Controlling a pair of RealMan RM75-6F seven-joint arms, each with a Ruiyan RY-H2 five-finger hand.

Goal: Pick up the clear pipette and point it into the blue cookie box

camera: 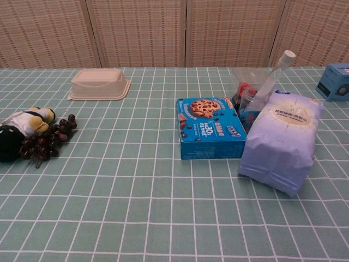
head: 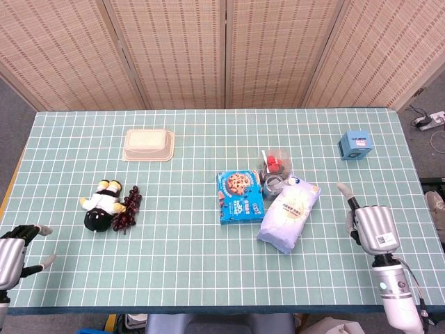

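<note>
Hands sit low at the near corners of the table (head: 208, 278), both holding nothing. The right hand (head: 374, 227) hovers above the near right part of the checked cloth, back of the palm facing up, fingers mostly curled and one reaching toward the far side, well apart from the white bag (head: 288, 210). The left hand (head: 12, 245) is half cut off at the near left edge, fingers apart and lightly curled. The clear pipette (camera: 271, 78) leans tilted among the clutter in a clear cup (camera: 248, 87), just behind the bag. The blue cookie box (head: 240, 196) lies flat mid-table, right beside the bag. Over on the left, a toy penguin (head: 102, 202) lies touching a bunch of grapes (head: 128, 200).
</note>
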